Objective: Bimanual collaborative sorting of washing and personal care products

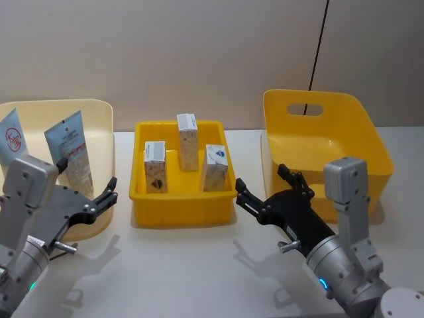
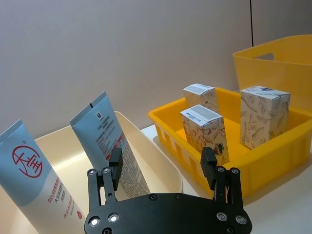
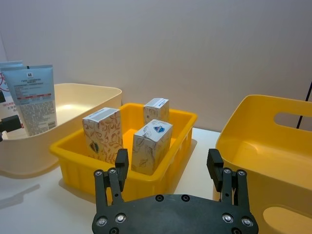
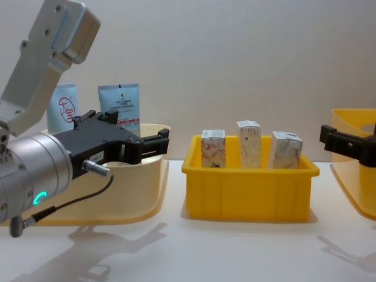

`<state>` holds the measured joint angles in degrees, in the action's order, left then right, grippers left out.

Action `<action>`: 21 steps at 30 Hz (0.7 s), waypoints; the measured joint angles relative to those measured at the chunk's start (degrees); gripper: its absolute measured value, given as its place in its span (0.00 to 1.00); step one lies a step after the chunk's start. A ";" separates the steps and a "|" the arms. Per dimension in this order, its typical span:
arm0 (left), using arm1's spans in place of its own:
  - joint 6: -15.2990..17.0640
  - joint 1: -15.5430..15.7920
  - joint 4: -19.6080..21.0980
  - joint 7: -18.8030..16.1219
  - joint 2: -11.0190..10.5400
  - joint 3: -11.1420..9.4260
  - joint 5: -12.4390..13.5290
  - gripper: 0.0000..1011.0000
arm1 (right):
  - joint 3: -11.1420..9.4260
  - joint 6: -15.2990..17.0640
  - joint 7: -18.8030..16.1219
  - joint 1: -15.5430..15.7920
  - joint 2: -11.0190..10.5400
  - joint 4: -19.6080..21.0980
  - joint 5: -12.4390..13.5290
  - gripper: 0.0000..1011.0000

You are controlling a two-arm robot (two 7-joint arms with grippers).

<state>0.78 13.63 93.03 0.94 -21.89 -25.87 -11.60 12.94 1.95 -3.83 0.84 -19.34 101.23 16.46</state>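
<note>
Left hand (image 2: 162,163) and right hand (image 3: 167,158) hover spread, empty, flanking the yellow tray (image 1: 182,196). Three marbled cartons (image 1: 189,141) stand in it; two pale-blue tubes (image 1: 71,156) lean in the cream bin (image 1: 98,122) left of it. Looks like pre-grasp to me: next, reach in and pinch a carton.
</note>
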 joint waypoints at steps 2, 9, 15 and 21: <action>-0.10 0.12 -0.24 0.47 -0.04 0.18 -0.30 0.99 | 0.00 0.00 0.00 0.00 0.00 0.00 0.00 0.99; -0.77 0.69 -1.46 2.89 -0.33 1.27 -2.29 0.99 | 0.00 0.00 0.00 0.00 0.00 0.00 0.00 0.99; -1.09 1.06 -2.45 4.45 -0.54 2.23 -3.75 0.99 | 0.00 0.00 0.00 0.00 0.00 0.00 0.00 0.99; -1.36 1.27 -3.65 5.90 -0.55 3.75 -5.62 0.99 | 0.00 0.00 0.00 0.00 0.00 0.00 0.00 0.99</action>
<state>-0.58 14.89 89.38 6.84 -22.44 -22.11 -17.22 12.94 1.95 -3.83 0.84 -19.33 101.23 16.47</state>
